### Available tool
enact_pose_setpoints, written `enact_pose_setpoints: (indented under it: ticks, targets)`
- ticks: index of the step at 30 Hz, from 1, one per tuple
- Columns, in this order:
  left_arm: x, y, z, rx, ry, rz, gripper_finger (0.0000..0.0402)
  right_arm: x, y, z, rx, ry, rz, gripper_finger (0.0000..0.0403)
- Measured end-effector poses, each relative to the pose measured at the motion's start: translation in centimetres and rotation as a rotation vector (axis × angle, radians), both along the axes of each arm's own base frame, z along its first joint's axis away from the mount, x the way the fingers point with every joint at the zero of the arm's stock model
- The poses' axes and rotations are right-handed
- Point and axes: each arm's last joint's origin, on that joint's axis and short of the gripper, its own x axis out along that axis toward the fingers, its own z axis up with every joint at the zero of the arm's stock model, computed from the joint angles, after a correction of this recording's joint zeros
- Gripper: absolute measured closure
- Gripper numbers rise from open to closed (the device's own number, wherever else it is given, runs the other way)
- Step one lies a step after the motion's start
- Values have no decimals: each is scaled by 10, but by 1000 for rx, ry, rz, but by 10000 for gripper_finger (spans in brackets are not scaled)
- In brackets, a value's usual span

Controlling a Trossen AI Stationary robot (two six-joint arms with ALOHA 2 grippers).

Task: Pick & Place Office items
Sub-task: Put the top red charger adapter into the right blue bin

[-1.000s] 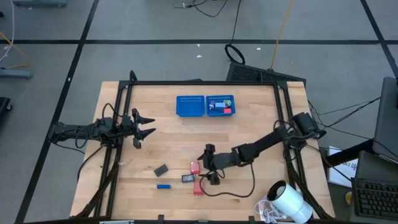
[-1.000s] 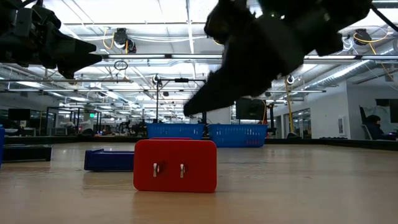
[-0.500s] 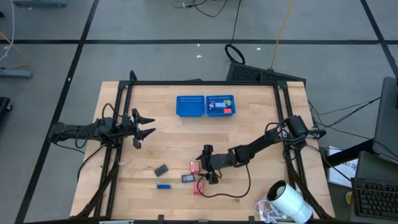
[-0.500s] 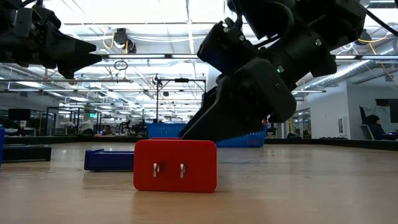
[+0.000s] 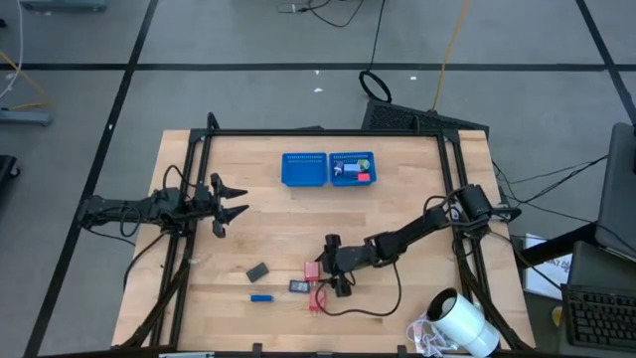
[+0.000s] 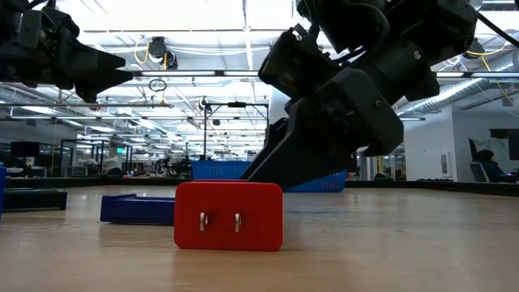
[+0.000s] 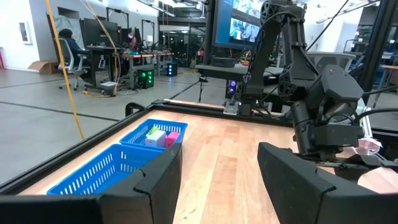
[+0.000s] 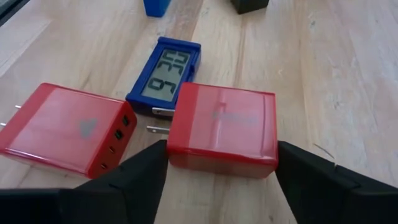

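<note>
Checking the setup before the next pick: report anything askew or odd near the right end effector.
Nothing looks damaged or spilled. The right end effector straddles one red charger, its fingers touching it on both sides. A second red charger lies askew beside it, and a small blue clock sits tight against both, crowding the pick.

A glossy red plastic plug block [image 8: 224,127] is lying flat on the wooden surface [image 8: 348,93], its metal prongs pointing at a small blue block with a grey digit display [image 8: 166,74]; a second red block with ports [image 8: 65,130] is resting just beside them; a dark grey piece [image 5: 258,271] and a thin blue bar [image 5: 260,297] are sitting apart; further small pieces are lying in the tray's right compartment.
</note>
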Motion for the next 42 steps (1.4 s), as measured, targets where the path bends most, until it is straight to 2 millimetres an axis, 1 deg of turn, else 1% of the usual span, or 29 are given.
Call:
enact_pose_setpoints:
  ticks: [5, 11, 17, 25, 30, 37, 42]
  targets:
    - [0, 0, 0, 0, 0, 0, 188, 0, -1, 0, 2, 0, -3, 149]
    - [0, 0, 0, 0, 0, 0, 188, 0, -1, 0, 1, -1, -3, 142]
    - [0, 0, 0, 0, 0, 0, 188, 0, -1, 0, -19, -6, 11, 154]
    - [0, 0, 0, 0, 0, 0, 188, 1, -2, 1, -25, -9, 13, 149]
    - [0, 0, 0, 0, -1, 0, 188, -1, -2, 11, -18, -31, 13, 150]
    - [0, 0, 0, 0, -1, 0, 188, -5, -3, 40, -6, -79, 14, 150]
    - [0, 0, 0, 0, -1, 0, 188, -13, -6, 56, -6, -77, 14, 150]
